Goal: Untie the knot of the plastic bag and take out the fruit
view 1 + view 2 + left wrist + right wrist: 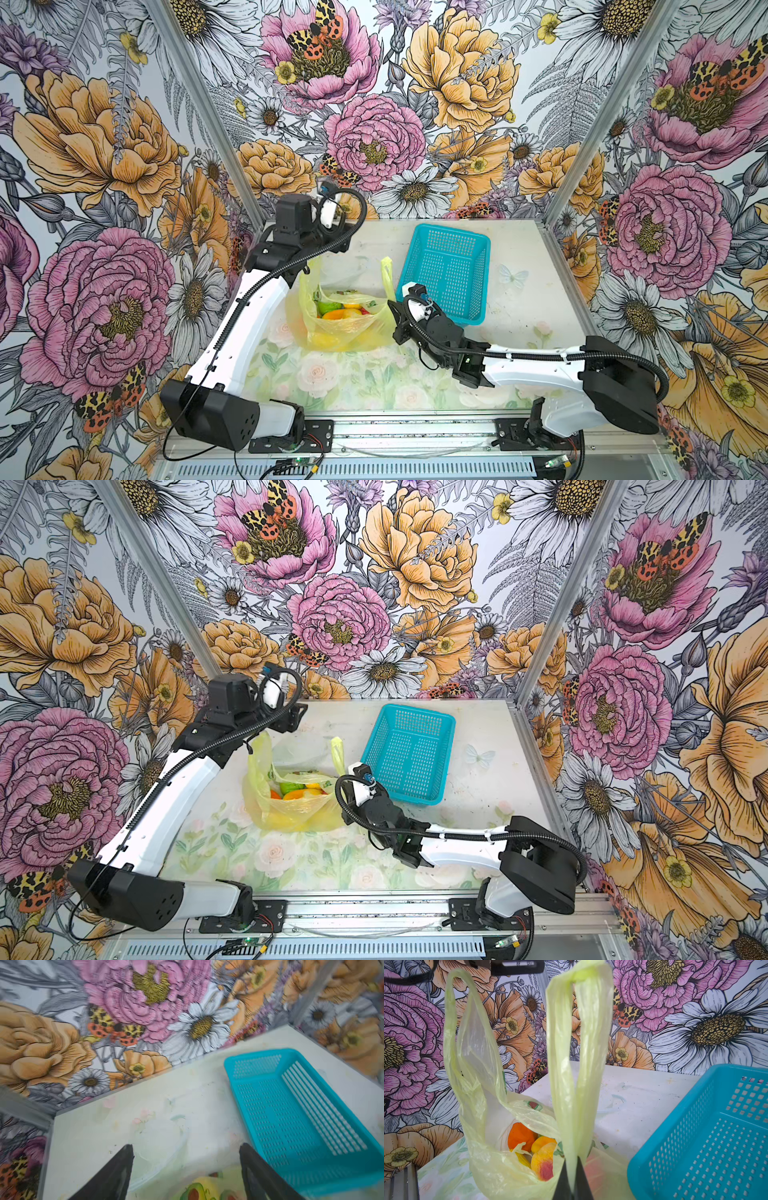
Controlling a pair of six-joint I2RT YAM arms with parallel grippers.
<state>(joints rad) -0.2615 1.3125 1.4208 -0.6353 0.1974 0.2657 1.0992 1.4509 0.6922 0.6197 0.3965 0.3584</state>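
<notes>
The plastic bag sits open mid-table. Its two handle loops stand up and apart, and the knot is not in view. Inside lies the fruit: orange, yellow and peach-red pieces. My right gripper is shut on the base of the bag's right handle. My left gripper hangs open above the bag's far left side with nothing between its fingers. A printed piece of the bag shows below it in the blurred left wrist view.
A turquoise perforated basket stands empty at the back right, close to my right gripper. Flowered walls close the back and both sides. Both arms reach in from the front rail.
</notes>
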